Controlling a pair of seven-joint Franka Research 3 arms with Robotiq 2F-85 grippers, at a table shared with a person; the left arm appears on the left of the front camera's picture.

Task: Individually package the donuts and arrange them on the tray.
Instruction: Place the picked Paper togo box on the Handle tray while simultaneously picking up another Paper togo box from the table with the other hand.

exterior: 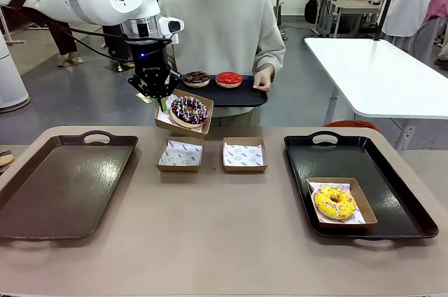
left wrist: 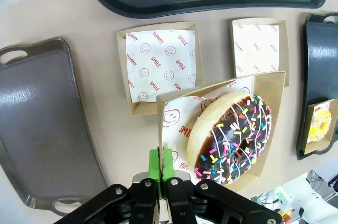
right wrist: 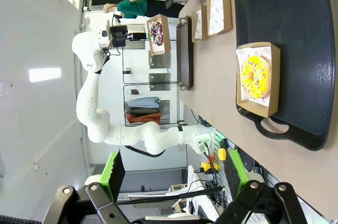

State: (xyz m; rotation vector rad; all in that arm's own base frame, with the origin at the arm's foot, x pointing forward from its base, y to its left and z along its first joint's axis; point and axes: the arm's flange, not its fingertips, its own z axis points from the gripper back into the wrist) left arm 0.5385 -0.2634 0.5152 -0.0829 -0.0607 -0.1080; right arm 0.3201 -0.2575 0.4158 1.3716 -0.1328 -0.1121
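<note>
Count: four donuts, four cardboard boxes, three trays.
Right gripper (right wrist: 174, 168): jaws spread wide with nothing between them. It hangs off the table's end, well apart from the trays.
Tabletop (exterior: 224, 248): a broad bare band runs along the near edge and up the middle between the two table trays.
Yellow donut (exterior: 335, 202): lies in one open box (exterior: 367, 207) at the near end of the right tray (exterior: 399, 195), close to its near rim. The tray's far half is bare.
Left tray (exterior: 63, 185): brown, with a bare bed and its handle towards the far side.
Empty boxes: two, side by side near the far edge, the left one (exterior: 178, 167) and the right one (exterior: 244, 169). Each has a printed paper liner, and there is a narrow gap between them.
Left gripper (exterior: 162, 103): green pads (left wrist: 155, 163) pinched tight on the side wall of the held box (exterior: 183, 131). The box is up in the air and tilted, just beyond the left empty box.
Sprinkled chocolate donut (exterior: 189, 110): sits in the held box, leaning against its lower wall.
Person's tray (exterior: 234, 96): black, held by a hand (exterior: 263, 78) past the far edge. It carries the last two, a plain chocolate donut (exterior: 197, 78) and a red donut (exterior: 229, 79), which sit near each other without touching. I cannot tell whether the held box's far corner touches the tray's rim.
</note>
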